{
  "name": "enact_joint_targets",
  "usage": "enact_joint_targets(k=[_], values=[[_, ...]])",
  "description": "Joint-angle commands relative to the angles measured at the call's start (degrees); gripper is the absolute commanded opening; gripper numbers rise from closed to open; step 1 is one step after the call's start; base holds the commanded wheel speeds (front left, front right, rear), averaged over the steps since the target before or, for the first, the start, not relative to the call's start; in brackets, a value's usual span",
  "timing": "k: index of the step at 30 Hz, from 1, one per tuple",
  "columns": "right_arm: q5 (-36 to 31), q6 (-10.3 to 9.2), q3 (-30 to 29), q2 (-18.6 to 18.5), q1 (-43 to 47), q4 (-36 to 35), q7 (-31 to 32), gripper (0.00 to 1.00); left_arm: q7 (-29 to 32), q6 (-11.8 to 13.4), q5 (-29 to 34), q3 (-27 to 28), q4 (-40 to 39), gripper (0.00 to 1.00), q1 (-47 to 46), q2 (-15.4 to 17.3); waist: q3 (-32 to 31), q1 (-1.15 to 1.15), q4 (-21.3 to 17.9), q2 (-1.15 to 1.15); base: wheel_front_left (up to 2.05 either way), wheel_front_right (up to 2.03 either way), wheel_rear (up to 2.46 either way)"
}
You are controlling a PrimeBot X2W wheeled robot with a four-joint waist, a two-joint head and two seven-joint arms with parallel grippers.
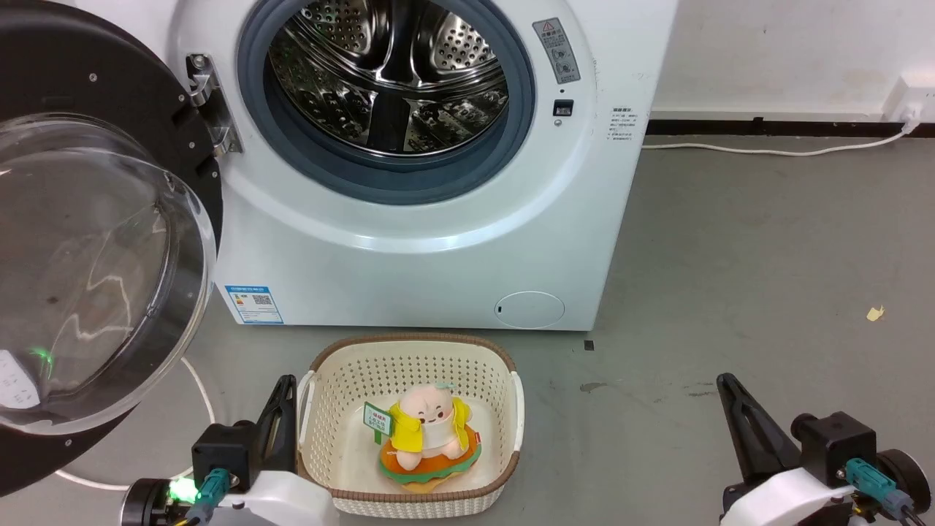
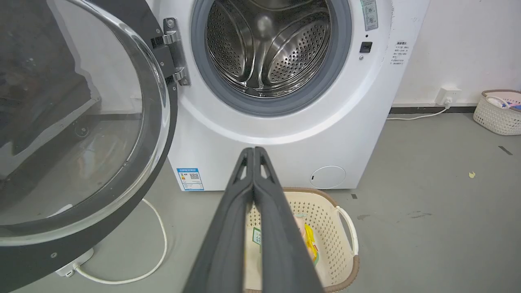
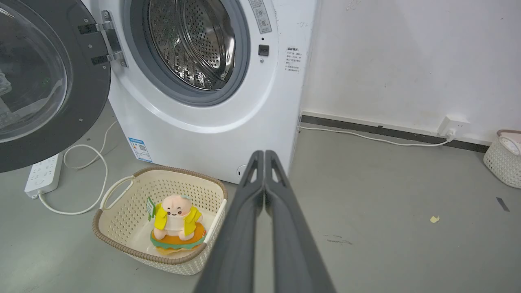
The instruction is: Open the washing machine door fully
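The white washing machine (image 1: 438, 248) stands ahead with its steel drum (image 1: 391, 69) exposed inside the blue-grey gasket. Its round door (image 1: 88, 248), black-rimmed with a bulging glass bowl, is swung wide out to the left on the metal hinge (image 1: 212, 109); the door (image 2: 77, 122) and hinge (image 3: 103, 42) also show in both wrist views. My left gripper (image 1: 285, 383) sits low at the bottom left, fingers pressed together and empty (image 2: 253, 151). At the bottom right my right gripper (image 1: 723, 380) is likewise shut on nothing (image 3: 264, 154). Neither touches the door.
A cream perforated basket (image 1: 343, 380) holding a plush toy (image 1: 429, 438) sits on the grey floor just before the machine, between my grippers. A white power strip (image 3: 42, 173) and cord (image 2: 158, 244) lie under the door. Another basket (image 3: 502, 158) stands by the right wall.
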Motion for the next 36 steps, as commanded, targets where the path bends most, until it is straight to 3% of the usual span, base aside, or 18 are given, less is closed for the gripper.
enact_joint_targets(k=[1, 36], values=[[-0.38, 0.04, 0.17, 0.25, -0.71, -0.24, 0.34, 0.00, 0.31, -0.27, 0.70, 0.54, -0.42, 0.00, -0.62, -0.32, 0.00, 0.00, 0.00, 0.00, 0.00, 0.00, 0.00], [-1.47, 0.05, 0.51, 0.30, -1.79, -0.43, 2.03, 0.00, 2.54, -1.84, 3.30, 2.58, -1.42, 0.00, -1.16, -1.48, 0.06, 0.00, -0.06, 0.00, 0.00, 0.00, 0.00]])
